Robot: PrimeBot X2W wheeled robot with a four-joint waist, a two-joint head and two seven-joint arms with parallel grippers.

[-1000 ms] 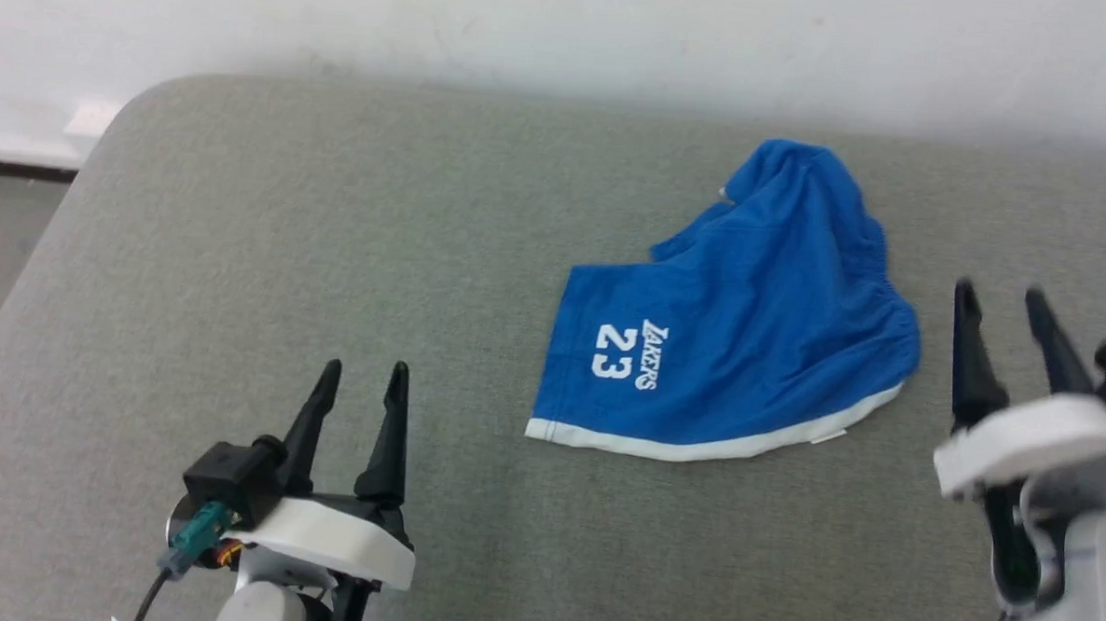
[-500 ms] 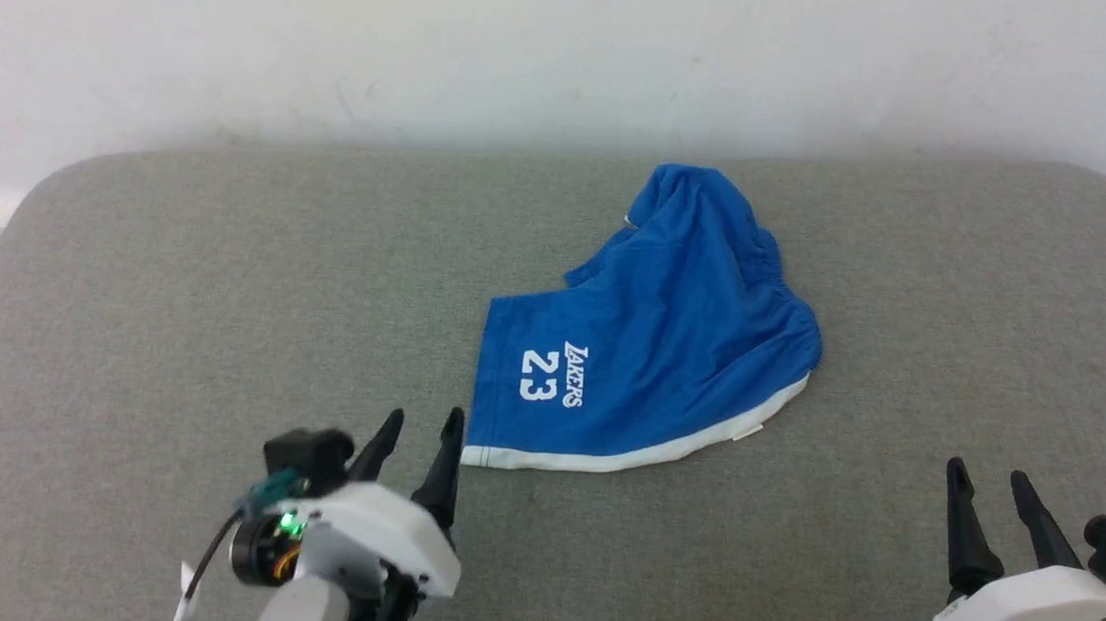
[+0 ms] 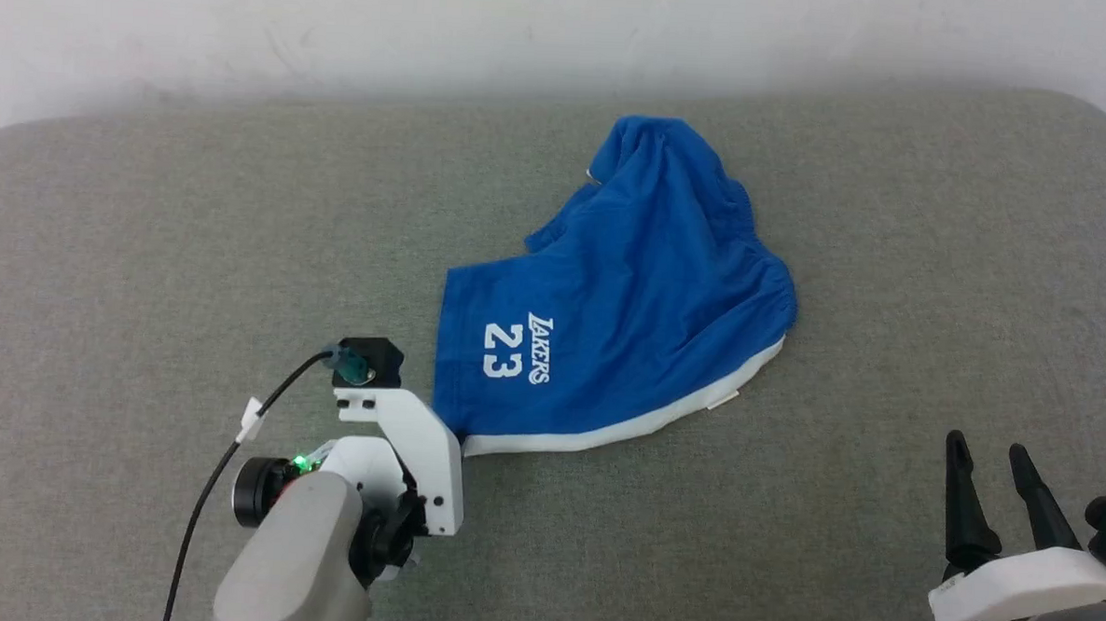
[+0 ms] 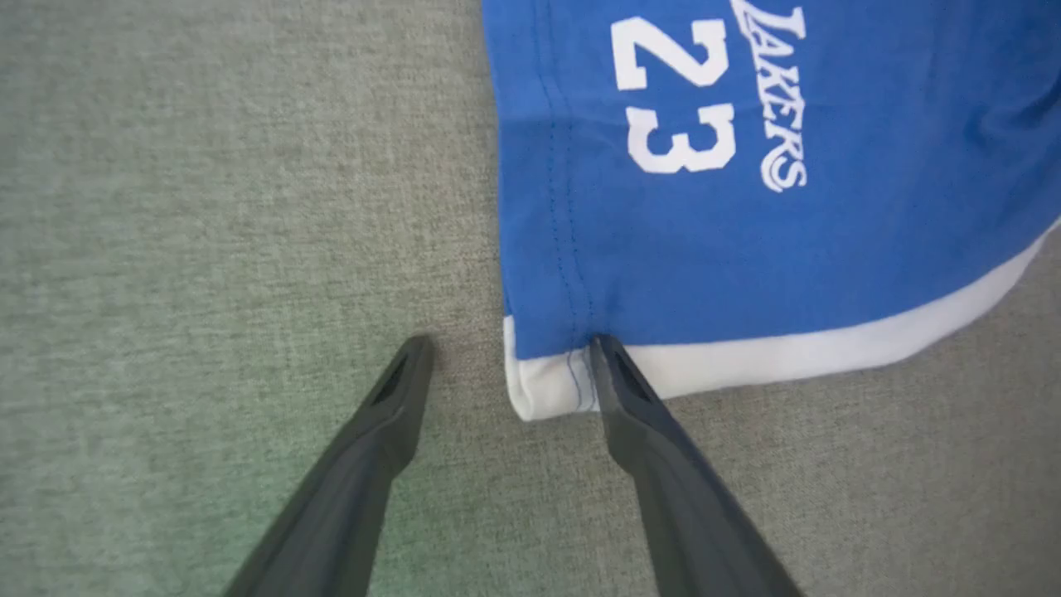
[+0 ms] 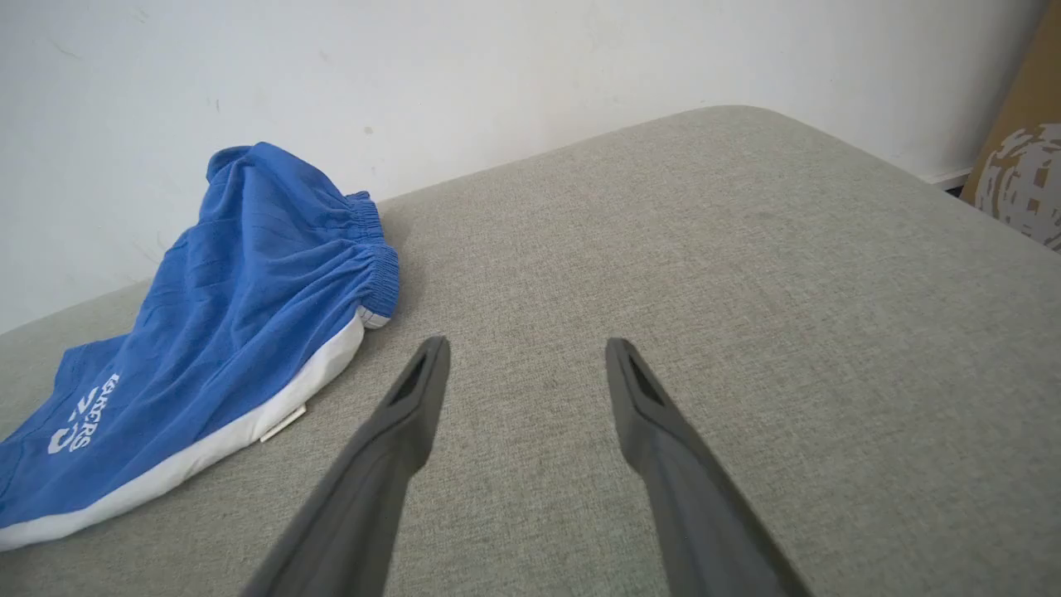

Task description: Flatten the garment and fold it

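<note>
Garment lay crumpled mid-frame on the grey padded surface, waistband bunched toward the upper right. Left gripper was spread wide astride the white hem corner, pinching nothing. Right gripper sat spread and empty at lower right. Fabric looked light and limp, likely to drag; hem corners seemed the best holds.

Bare cushion around the garment
Room lies left, right and in front; the wall stands close behind its bunched far end.

Soft matt cloth garment; rough woven upholstery
</note>
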